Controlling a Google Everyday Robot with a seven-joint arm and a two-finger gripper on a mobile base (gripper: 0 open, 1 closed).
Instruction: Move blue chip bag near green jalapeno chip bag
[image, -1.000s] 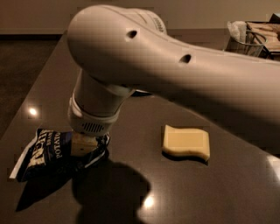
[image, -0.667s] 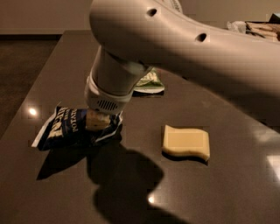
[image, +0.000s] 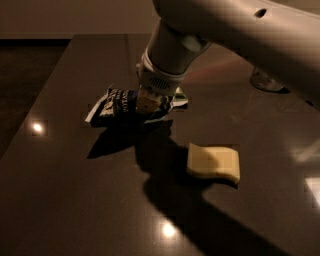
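- The gripper (image: 147, 104) is down low over the middle of the table (image: 75, 200), hanging at a tilt from the big pale arm (image: 225, 30) that sweeps in from the upper right.
- It's pinching the blue chip bag (image: 114, 101), clamped onto the bag's right end, with the fingers closed on the crinkled foil.
- The bag's long axis runs left to right across the view. The free end sticks out to the left and droops a touch, white edge leading.
- The printed face looks up and toward the camera, with white lettering showing on the dark navy.
- The bag's shadow (image: 112, 144) lies on the table apart from it, on the near side, so the bag looks to be off the surface.
- Just right of the gripper a sliver of the green jalapeno chip bag (image: 181, 95) pokes out from behind the wrist. It is right beside the blue bag's gripped end, but whether the two touch, I cannot tell.
- Further out to the near right, a pale yellow wavy sponge (image: 214, 162) lies flat, well apart from both bags.
- At the far right a pale round container (image: 264, 80) is half hidden behind the arm.
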